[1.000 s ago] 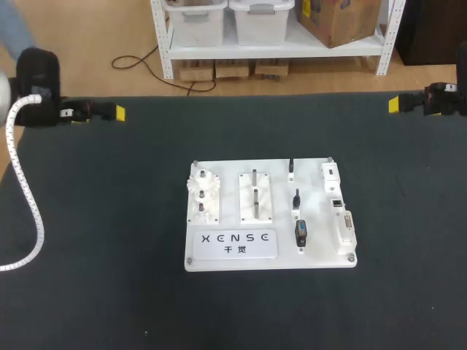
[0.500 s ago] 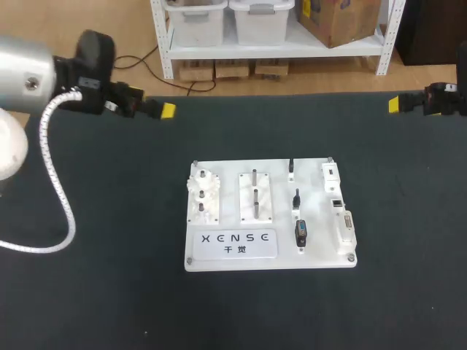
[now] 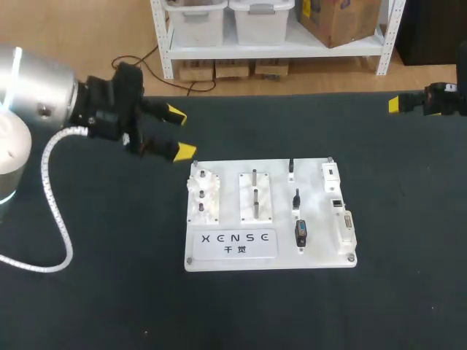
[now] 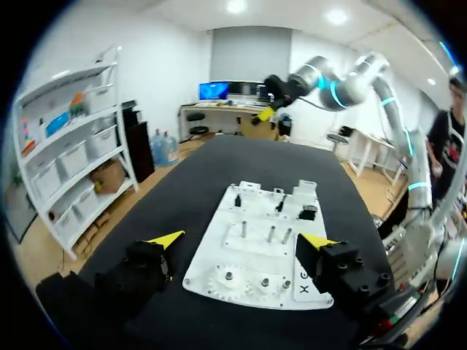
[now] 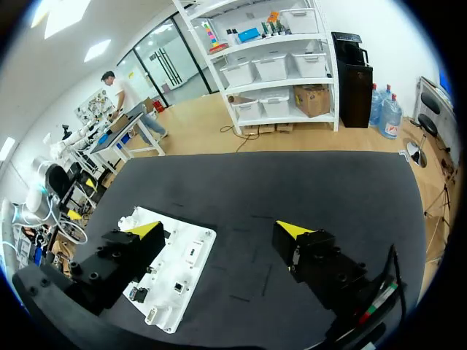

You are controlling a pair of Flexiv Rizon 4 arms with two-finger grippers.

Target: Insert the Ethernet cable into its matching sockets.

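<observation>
A white practice board (image 3: 228, 198) lies mid-table. It carries several small black plugs, the largest (image 3: 300, 233) near its right side, beside white socket blocks (image 3: 337, 202). Which plug belongs to the Ethernet cable I cannot tell. My left gripper (image 3: 180, 132) hovers open and empty just off the board's far-left corner. In the left wrist view the board (image 4: 219, 251) lies ahead between the spread fingers of the left gripper (image 4: 242, 240). My right gripper (image 3: 394, 103) stays at the table's far right edge. In its wrist view the right gripper (image 5: 219, 228) is open and empty, the board (image 5: 191, 251) off beside one finger.
On the board's left half stand a white gear block (image 3: 203, 197) and a peg block (image 3: 255, 197) with upright metal pins, above a label plate (image 3: 232, 243). A white ribbed hose (image 3: 51, 197) hangs from my left arm. Dark tabletop surrounds the board.
My left arm has swung in from the table's far-left edge toward the board's far-left corner, and its gripper has turned. The right arm and board have not moved.
</observation>
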